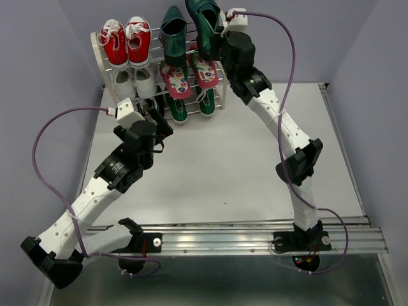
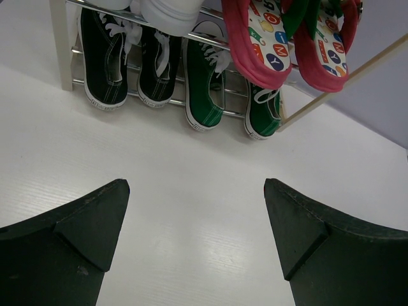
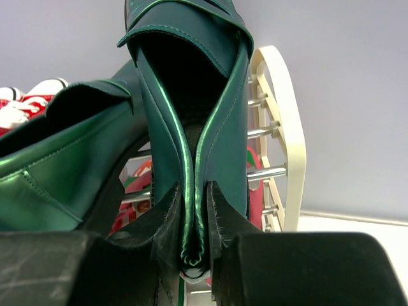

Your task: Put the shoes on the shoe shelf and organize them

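Observation:
The shoe shelf [image 1: 99,54] stands at the back of the table. One dark green loafer [image 1: 173,32] rests on its top tier. My right gripper [image 1: 213,39] is shut on the heel of the second loafer [image 1: 203,19], holding it over the top tier's right end. In the right wrist view the fingers pinch the heel's back edge [image 3: 196,217], with the other loafer [image 3: 57,159] to the left. Flip-flops [image 1: 191,75] lie on the middle tier and green sneakers [image 1: 191,105] on the bottom one. My left gripper [image 2: 197,210] is open and empty above the table before the shelf.
Red sneakers [image 1: 125,41] fill the top tier's left half, white sneakers [image 1: 137,80] sit below them, and black sneakers [image 2: 105,57] are on the bottom tier. The shelf's cream right side frame [image 3: 290,127] stands close beside the held loafer.

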Robot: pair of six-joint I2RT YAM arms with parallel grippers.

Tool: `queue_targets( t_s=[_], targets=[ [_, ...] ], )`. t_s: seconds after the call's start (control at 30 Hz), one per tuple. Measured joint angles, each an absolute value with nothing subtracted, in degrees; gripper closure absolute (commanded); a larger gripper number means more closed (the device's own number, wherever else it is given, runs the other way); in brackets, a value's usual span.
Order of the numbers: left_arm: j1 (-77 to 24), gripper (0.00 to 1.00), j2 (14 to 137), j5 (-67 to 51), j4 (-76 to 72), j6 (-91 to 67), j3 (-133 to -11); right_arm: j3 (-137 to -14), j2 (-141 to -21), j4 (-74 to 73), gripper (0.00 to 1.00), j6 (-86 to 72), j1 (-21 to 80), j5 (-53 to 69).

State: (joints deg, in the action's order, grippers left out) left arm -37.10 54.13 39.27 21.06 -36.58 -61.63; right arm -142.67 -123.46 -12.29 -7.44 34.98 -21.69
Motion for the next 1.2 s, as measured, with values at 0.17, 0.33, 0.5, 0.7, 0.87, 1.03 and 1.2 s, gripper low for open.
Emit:
queue_targets(
  t_s=[0.17, 0.33, 0.5, 0.7, 0.87, 1.03, 1.2],
  targets=[
    [-37.1, 0.01, 54.13, 39.27, 21.08, -36.58, -61.63, -142.71, -123.94, -9.23, 0.78, -7.38, 34.98, -22.09],
    [-37.1, 0.01, 54.13, 39.29, 21.1, -36.58, -61.63, -142.89, -125.43, -8.01, 0.7, -7.68, 34.98, -22.13],
    [-37.1, 0.01, 53.91, 39.29, 21.12, -36.62, -61.63, -142.89, -126.28, -6.79, 0.61, -7.35, 34.98, -22.2],
    [-37.1, 0.01, 53.76, 39.29, 21.12, -36.75, -61.63, -143.0, -126.28, -5.87, 0.38, -7.49, 34.98, -22.33],
    [-37.1, 0.01, 53.76, 39.29, 21.15, -36.95, -61.63, -143.13, -126.28, -3.77, 0.16, -8.29, 34.98, -21.93],
    [-37.1, 0.01, 53.76, 39.2, 21.15, -36.95, -61.63, -143.22, -126.13, -1.8, 0.13, -8.75, 34.98, -21.17],
    [-37.1, 0.01, 53.74, 38.74, 21.15, -36.91, -61.63, -143.2, -125.49, -1.74, 0.07, -9.06, 34.98, -19.4]
  ],
)
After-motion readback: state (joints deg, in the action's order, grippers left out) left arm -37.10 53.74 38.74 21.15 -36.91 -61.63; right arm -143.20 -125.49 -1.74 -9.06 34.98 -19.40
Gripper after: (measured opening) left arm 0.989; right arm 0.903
